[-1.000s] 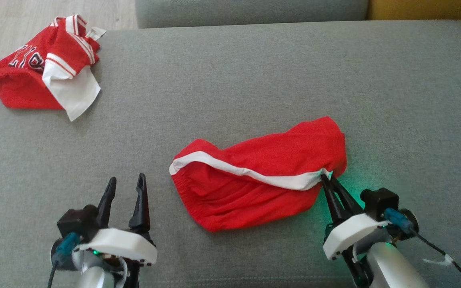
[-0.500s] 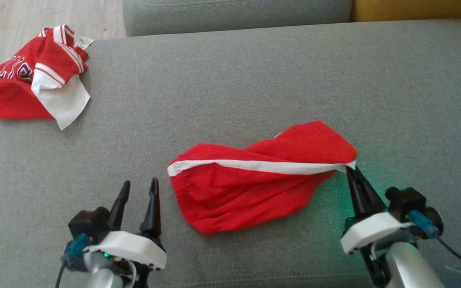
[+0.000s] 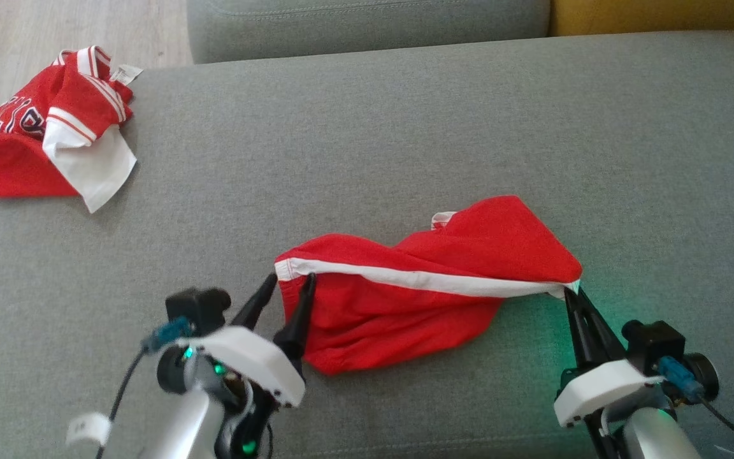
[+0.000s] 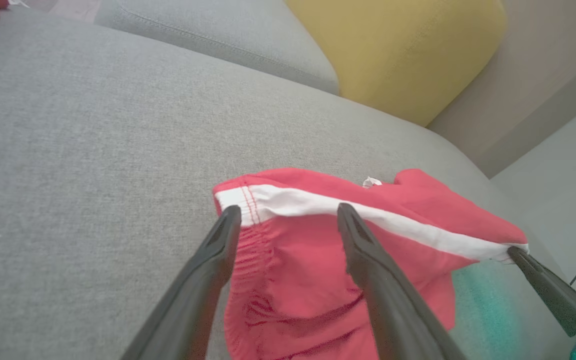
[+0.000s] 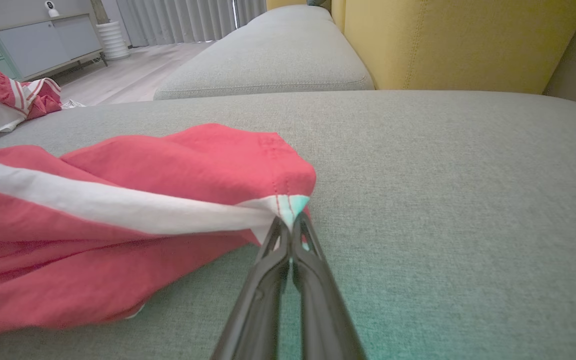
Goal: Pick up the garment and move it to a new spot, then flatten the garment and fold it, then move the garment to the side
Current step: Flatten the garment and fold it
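Red shorts [image 3: 418, 287] with a white side stripe [image 3: 418, 279] lie crumpled at the lower centre of the head view, on the grey sofa seat [image 3: 367, 127] in front of you.

Your right gripper [image 3: 572, 294], at the lower right, has its two dark fingers pressed together on the right-hand corner of the shorts, pinching the end of the stripe. That corner is raised a little off the seat, and the stripe runs taut from it toward the left. A green glow tints the seat beneath this gripper.

Your left gripper [image 3: 290, 279], just left of lower centre, has its fingers spread wide at the left end of the shorts, beside the gathered waistband [image 4: 248, 250]. In the left wrist view one fingertip sits at the waistband's outer edge and the other lies over the red cloth just below the stripe. The fingers are not closed on the fabric, and you cannot tell whether the tips touch it.

A red and white jersey [image 3: 42, 140] with lettering is bunched at the upper left of the head view, on the seat's far corner, well apart from the shorts. Along the top edge runs another grey cushion [image 3: 367, 25], with a yellow cushion [image 3: 660, 16] at the upper right and pale wood floor [image 3: 55, 25] at the upper left.
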Robot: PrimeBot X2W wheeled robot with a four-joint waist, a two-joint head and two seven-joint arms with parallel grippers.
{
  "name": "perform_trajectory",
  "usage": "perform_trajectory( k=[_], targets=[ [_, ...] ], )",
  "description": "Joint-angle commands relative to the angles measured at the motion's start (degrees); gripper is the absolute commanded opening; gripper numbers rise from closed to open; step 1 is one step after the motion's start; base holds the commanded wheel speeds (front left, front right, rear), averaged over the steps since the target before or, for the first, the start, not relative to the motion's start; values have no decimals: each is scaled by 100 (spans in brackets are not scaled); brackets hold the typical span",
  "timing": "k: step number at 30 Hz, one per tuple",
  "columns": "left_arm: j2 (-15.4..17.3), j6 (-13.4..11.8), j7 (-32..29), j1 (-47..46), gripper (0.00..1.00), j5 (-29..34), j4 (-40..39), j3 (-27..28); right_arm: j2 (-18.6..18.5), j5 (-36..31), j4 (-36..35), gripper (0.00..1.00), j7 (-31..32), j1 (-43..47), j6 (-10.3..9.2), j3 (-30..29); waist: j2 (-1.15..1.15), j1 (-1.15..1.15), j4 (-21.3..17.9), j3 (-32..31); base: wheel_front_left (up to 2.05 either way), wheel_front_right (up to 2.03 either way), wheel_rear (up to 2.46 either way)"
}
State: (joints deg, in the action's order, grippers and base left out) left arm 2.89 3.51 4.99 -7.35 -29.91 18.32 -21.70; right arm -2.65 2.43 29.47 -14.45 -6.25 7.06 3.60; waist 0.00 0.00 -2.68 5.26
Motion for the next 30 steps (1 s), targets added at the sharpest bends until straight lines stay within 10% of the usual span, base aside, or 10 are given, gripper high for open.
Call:
perform_trajectory(
  k=[1,14,30],
  targets=[
    [92,-62,-222,-434,100,24,-64,166,-22,-26,-147,0,-55,-70,43,160,0,0,-17,-7,0,0,0],
    [114,-326,-981,-783,100,-571,563,506,-22,80,-178,0,-55,-111,43,341,0,0,-186,-14,0,0,0],
    [14,33,-1253,-1067,100,-1684,780,525,-22,71,-183,0,-55,-145,43,402,0,0,-340,8,0,0,0]
  ],
)
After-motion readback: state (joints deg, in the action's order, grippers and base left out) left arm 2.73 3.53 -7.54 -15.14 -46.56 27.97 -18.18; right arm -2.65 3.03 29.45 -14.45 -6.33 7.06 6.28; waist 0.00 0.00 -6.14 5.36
